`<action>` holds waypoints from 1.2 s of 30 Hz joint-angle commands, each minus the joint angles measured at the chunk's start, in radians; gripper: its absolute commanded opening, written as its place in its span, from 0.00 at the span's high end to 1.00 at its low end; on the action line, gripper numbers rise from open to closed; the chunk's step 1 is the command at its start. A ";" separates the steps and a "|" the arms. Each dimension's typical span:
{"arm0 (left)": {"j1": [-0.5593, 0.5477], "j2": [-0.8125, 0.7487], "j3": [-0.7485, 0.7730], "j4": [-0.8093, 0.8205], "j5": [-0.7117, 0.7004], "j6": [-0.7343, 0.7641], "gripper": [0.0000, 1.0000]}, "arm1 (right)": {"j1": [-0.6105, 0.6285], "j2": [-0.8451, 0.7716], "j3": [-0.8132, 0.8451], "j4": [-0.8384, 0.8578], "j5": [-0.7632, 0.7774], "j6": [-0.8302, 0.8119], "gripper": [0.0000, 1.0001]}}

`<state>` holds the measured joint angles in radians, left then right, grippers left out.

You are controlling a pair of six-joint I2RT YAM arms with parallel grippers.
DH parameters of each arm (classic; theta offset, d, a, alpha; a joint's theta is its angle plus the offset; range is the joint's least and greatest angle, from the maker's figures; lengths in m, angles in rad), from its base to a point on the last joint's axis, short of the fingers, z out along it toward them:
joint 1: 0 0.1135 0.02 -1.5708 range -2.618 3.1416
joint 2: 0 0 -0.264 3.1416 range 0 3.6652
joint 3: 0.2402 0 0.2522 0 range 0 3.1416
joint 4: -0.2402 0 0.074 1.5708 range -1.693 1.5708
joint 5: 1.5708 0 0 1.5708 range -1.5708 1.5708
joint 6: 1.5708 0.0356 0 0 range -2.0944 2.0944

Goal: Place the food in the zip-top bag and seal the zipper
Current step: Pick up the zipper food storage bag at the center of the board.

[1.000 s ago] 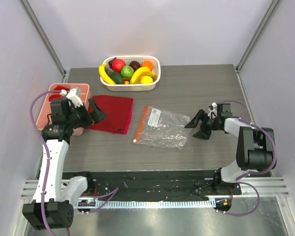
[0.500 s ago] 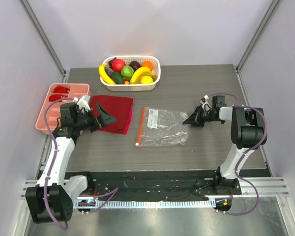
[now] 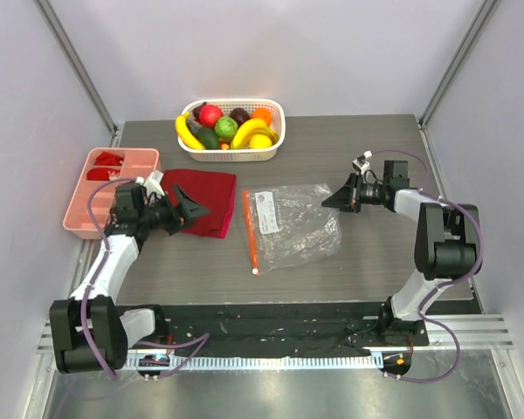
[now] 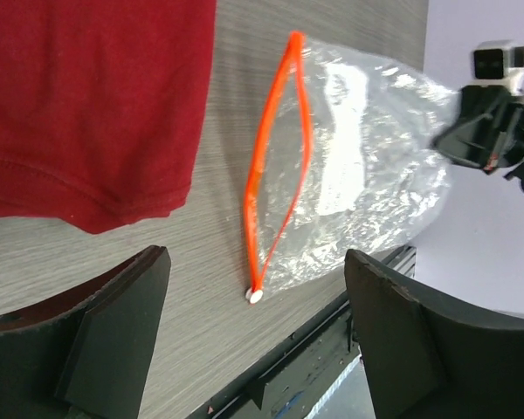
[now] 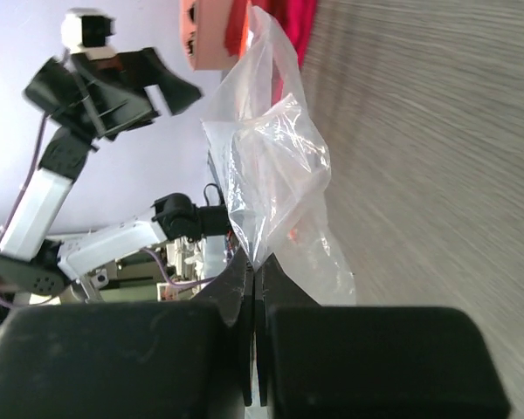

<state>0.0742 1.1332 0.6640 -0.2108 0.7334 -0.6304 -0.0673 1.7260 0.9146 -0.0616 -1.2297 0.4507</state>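
The zip-top bag (image 3: 297, 225) lies clear and crinkled mid-table, its right edge lifted. The orange-red zipper (image 3: 250, 231) runs along its left edge and ends in a white tip near the front. In the left wrist view the zipper (image 4: 275, 166) bows apart into a narrow loop. My right gripper (image 3: 336, 199) is shut on the bag (image 5: 275, 166) at its right edge; the pinch shows at the gripper (image 5: 256, 262). My left gripper (image 3: 192, 208) hangs open over the cloth's right edge, left of the zipper, with nothing between its fingers (image 4: 122, 323). The food (image 3: 231, 127) sits in the basket at the back.
A white slotted basket (image 3: 278, 131) stands at the back centre. A folded dark red cloth (image 3: 205, 201) lies left of the bag. A pink divided tray (image 3: 105, 188) sits at the far left edge. Walls close in the sides and back.
My right gripper shut on the bag's right edge and drew it back and up; the bag swung so the zipper's white tip moved right. My left gripper advanced right over the cloth.
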 commanded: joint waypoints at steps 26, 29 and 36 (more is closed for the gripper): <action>-0.113 0.134 -0.192 0.596 0.072 -0.064 0.23 | 0.176 -0.126 -0.126 1.451 -0.017 1.297 0.99; -0.120 0.158 -0.190 0.643 0.066 -0.078 0.22 | 0.184 -0.125 -0.111 1.425 -0.013 1.298 0.99; -0.125 0.172 -0.191 0.830 0.147 -0.169 0.16 | 0.205 -0.138 -0.123 1.402 -0.031 1.272 0.99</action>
<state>-0.0460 1.3247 0.4614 0.4248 0.8028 -0.7406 0.1261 1.6077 0.7834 1.2488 -1.2591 1.6951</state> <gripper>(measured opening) 0.811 0.021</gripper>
